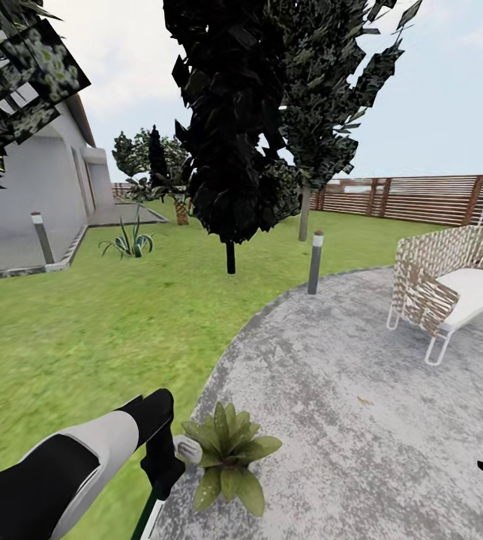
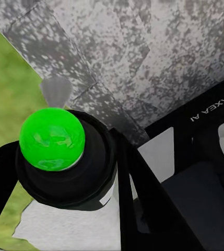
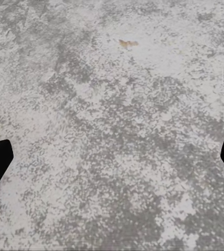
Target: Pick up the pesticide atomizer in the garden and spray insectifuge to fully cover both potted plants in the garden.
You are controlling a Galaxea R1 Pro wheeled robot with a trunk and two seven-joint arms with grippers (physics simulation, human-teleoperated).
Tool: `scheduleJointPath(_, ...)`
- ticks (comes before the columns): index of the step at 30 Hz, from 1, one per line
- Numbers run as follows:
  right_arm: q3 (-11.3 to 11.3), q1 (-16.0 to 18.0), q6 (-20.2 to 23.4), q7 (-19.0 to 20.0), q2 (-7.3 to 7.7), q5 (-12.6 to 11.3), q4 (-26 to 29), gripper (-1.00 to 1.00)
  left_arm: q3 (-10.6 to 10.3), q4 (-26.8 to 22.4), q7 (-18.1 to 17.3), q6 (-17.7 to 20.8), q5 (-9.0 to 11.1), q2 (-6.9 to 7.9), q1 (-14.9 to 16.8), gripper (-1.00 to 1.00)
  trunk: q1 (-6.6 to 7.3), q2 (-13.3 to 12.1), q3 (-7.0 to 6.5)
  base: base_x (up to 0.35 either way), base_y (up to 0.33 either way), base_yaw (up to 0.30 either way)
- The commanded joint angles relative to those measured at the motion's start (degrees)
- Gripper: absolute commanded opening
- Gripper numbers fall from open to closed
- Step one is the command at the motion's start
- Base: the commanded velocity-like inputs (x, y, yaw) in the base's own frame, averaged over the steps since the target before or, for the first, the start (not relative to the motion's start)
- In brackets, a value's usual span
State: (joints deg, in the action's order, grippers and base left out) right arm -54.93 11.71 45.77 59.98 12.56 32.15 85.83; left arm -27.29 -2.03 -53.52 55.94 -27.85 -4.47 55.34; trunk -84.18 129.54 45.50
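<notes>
So I have the slim dark green pesticide atomizer (image 1: 151,514) clamped in my left gripper (image 1: 163,465), its pale nozzle just beside the low olive-green rosette plant (image 1: 228,457) at the edge of the grey round paved patio (image 1: 361,390). Pickup looks done; I judge spraying is under way or about to begin. My right gripper (image 3: 112,157) hangs wide over bare paving. A second plant remains to be found.

Left hand (image 1: 168,457) clenched, right hand (image 3: 112,157) spread

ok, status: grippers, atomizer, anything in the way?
Left gripper shut on atomizer, beside potted plant. Right gripper open over patio. Nothing between atomizer and plant.
</notes>
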Motion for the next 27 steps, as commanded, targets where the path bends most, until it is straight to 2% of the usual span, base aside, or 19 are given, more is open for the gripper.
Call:
scheduleJointPath(1, -0.1, 0.1, 0.2, 0.6, 0.01, 0.5, 0.0, 1.00, 0.1, -0.1, -0.5, 0.3, -0.6, -0.01, 0.0, -1.00, 0.00, 0.0, 0.07, 0.082, -0.103, 0.092)
scheduleJointPath(17, -0.3, 0.1, 0.2, 0.6, 0.02, 0.5, 0.1, 1.00, 0.0, -0.2, -0.6, 0.3, -0.6, -0.01, 0.0, -1.00, 0.00, 0.0, 0.08, 0.007, -0.010, 0.013)
scheduleJointPath(27, -0.2, 0.0, 0.2, 0.6, 0.01, 0.5, 0.1, 1.00, 0.1, -0.2, -0.6, 0.4, -0.6, 0.01, 0.0, -1.00, 0.00, 0.0, 0.08, 0.000, -0.295, 0.234)
